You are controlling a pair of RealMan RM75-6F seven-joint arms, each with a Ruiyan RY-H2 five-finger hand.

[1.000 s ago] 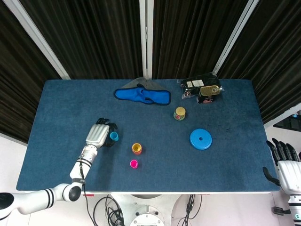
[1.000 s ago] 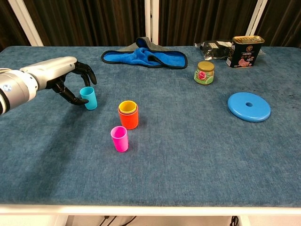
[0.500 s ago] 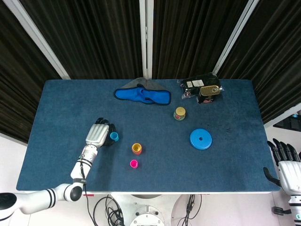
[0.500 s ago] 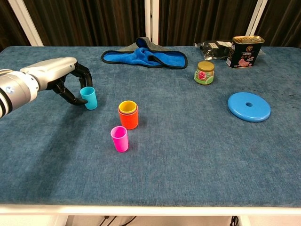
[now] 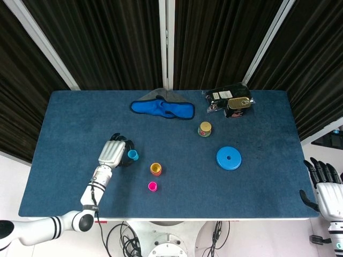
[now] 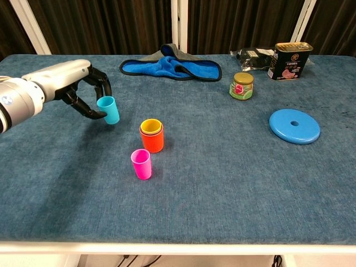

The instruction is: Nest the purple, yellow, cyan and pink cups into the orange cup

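Now cyan cup (image 6: pixel 108 109) upright, mouth up, gripped by left hand (image 6: pixel 83 92).

The left robot hand (image 6: pixel 83 89) grips the cyan cup (image 6: pixel 108 109), tilted, at the left of the surface (image 6: pixel 222 183). Between it and the orange cup (image 6: pixel 152 139), which has a yellow cup (image 6: pixel 151 126) nested in it, lies a short strip of bare cloth. The pink cup (image 6: pixel 141 163) stands just in front of the orange one, apart from it, narrowing any approach from the near side. The blue cloth (image 6: pixel 172 67) lies well behind. To the right, the jar (image 6: pixel 242 85), blue disc (image 6: pixel 294 125), tin (image 6: pixel 288 60) and black packet (image 6: pixel 254 54) stand well apart from the cups, with open cloth between. The right robot hand (image 5: pixel 327 184) hangs off the surface's right edge, fingers spread.
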